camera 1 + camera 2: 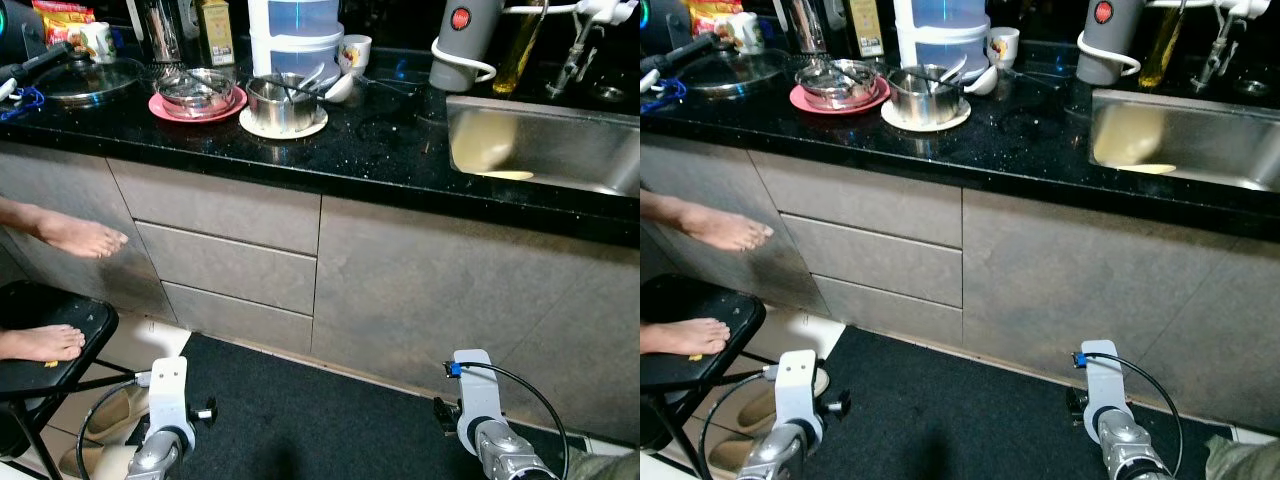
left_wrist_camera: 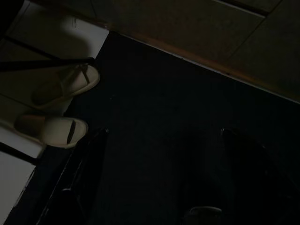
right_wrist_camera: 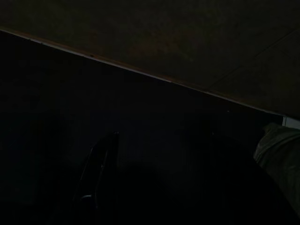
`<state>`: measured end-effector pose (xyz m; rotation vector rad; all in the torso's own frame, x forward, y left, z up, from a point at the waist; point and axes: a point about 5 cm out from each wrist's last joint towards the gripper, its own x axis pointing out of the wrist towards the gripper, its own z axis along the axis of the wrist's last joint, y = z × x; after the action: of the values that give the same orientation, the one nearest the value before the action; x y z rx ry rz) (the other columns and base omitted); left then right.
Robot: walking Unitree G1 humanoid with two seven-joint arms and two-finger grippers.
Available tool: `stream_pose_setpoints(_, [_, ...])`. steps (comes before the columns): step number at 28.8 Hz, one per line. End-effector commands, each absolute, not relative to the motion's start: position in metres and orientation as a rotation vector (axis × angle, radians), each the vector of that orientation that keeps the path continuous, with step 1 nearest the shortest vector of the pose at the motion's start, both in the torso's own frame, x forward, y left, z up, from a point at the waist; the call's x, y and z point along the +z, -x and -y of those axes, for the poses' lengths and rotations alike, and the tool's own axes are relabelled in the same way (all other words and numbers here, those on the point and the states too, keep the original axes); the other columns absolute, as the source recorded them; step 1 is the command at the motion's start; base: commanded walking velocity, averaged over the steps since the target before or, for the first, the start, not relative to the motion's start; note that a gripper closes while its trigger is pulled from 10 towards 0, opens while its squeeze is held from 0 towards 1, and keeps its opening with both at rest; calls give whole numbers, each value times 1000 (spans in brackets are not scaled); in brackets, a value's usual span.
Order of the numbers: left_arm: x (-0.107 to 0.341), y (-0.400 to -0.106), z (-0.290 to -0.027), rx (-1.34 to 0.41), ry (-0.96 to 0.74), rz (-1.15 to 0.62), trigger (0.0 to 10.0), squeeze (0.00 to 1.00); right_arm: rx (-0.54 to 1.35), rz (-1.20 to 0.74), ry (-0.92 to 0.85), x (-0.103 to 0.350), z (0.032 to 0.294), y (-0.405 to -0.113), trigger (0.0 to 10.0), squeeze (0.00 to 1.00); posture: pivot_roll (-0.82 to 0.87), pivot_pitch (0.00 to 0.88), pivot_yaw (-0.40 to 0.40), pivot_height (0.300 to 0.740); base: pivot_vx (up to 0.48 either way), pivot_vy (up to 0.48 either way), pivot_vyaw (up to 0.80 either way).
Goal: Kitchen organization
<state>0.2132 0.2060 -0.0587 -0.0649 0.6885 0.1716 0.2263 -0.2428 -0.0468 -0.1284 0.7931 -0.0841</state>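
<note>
A black countertop [image 1: 400,140] runs across the far side. On it a steel pot [image 1: 283,100] stands on a white plate, and a steel bowl [image 1: 197,92] on a pink plate [image 1: 165,108]. A glass lid [image 1: 90,75] lies at the far left. Behind them are a white stacked container [image 1: 293,35] and a cup [image 1: 354,52]. Both arms hang low over the dark mat [image 1: 320,420], the left arm [image 1: 165,420] and the right arm [image 1: 485,420]. In the dim wrist views my left gripper [image 2: 164,133] and right gripper [image 3: 164,136] are open and hold nothing.
A steel sink [image 1: 540,140] is set in the counter at right, with a grey kettle [image 1: 462,40] and an oil bottle [image 1: 520,40] behind it. Grey drawers [image 1: 230,265] face me. A person's feet [image 1: 80,238] rest near a black chair [image 1: 60,330] at left. Slippers [image 2: 65,84] lie beside the mat.
</note>
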Motion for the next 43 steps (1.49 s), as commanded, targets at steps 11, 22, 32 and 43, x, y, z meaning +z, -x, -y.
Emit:
stream_pose_setpoints(11, [-56,-217,-203,158,62,-673,10000,0,-100,-791,124,-46,243,-227,10000,0,12,28,-13,740,0,0,0])
stream_pose_setpoints(22, [-55,-219,-201,150,63,-669,10000,0,-111,-788,123,-45,245,-229,10000,0,6,42,-19,740,0,0,0])
stream_pose_setpoints(32, [-54,-220,-202,159,66,-661,10000,0,-98,-793,129,-45,244,-228,10000,0,9,55,-22,740,0,0,0])
stream_pose_setpoints(43, [-55,-218,-202,149,62,-666,10000,0,-94,-784,129,-45,243,-229,10000,0,3,62,-20,740,0,0,0])
